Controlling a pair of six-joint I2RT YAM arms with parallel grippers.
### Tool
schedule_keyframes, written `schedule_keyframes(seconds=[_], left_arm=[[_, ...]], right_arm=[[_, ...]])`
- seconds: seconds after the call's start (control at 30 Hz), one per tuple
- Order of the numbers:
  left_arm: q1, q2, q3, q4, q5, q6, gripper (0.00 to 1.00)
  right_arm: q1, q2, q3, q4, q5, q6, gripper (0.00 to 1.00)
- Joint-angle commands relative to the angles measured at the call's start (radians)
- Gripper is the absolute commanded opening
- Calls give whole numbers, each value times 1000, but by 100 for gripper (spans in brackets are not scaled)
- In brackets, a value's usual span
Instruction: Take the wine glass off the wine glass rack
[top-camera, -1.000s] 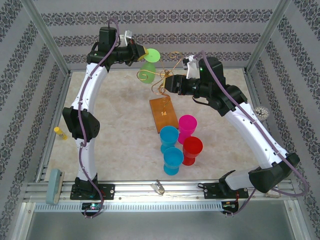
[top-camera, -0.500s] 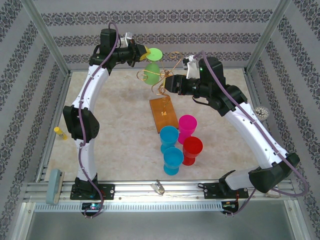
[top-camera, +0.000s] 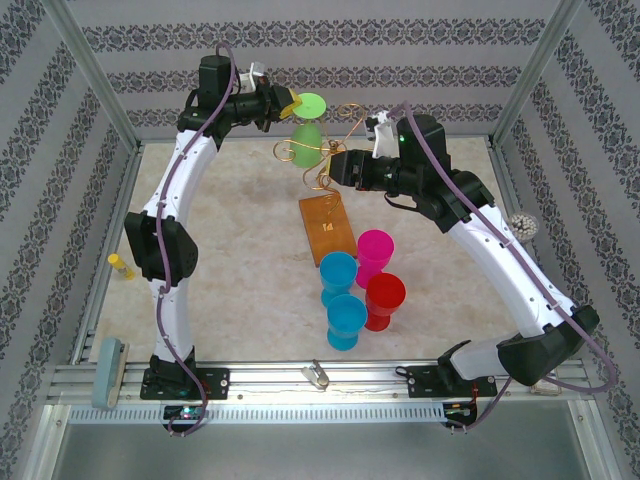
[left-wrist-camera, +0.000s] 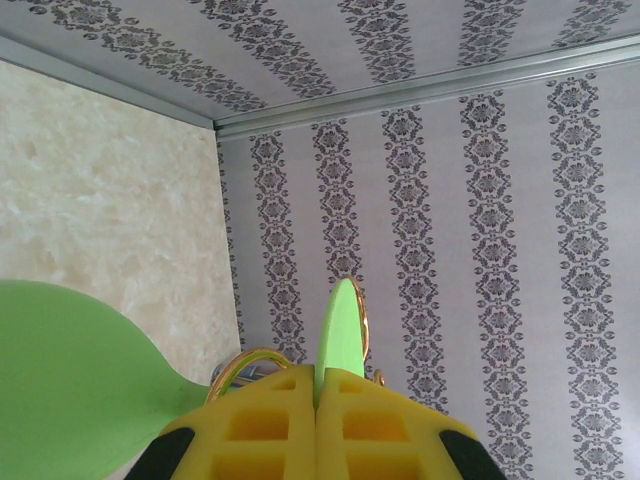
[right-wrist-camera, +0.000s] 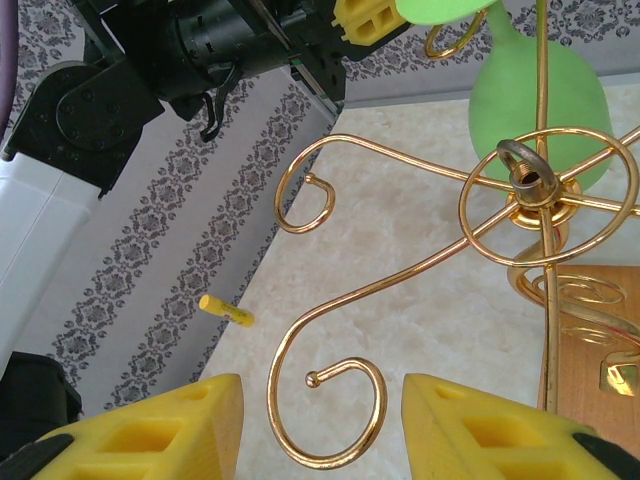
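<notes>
The green wine glass (top-camera: 304, 142) hangs stem-up beside the wine glass rack (top-camera: 332, 150), a gold wire stand on a wooden base (top-camera: 327, 228). My left gripper (top-camera: 286, 103) is shut on the glass's flat round foot (left-wrist-camera: 340, 335), pinched edge-on between the yellow pads; the bowl (left-wrist-camera: 70, 380) bulges at lower left. In the right wrist view the bowl (right-wrist-camera: 540, 90) hangs behind the rack's hub (right-wrist-camera: 527, 185). My right gripper (top-camera: 336, 168) is open, its pads either side of a curled rack arm (right-wrist-camera: 325, 425) without touching it.
A pink cup (top-camera: 375, 250), a red cup (top-camera: 385, 298) and two blue cups (top-camera: 338, 275) (top-camera: 346, 320) stand close in front of the rack's base. A yellow tube (top-camera: 120, 265) stands by the left wall, and a sponge (top-camera: 108, 372) lies on the front rail.
My left gripper has turned slightly with the glass's foot in it. The right arm has not moved.
</notes>
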Motion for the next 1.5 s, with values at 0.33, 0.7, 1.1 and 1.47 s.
schedule_keyframes(seconds=[0.33,0.7,1.1,1.47], left_arm=[[-25,-48,-11,86,65,-13,0],[-28,-94,-54,58,65,17,0],[-27,-160,-106,-6,33,86,0],[-19,-257,-241,30,28,93,0]], right_arm=[[-14,-35,-36,16,11,17,46],[-14,-30,-34,16,12,23,46],[-14,-30,-28,16,9,30,46],[-14,-47,-45,17,6,47,46]])
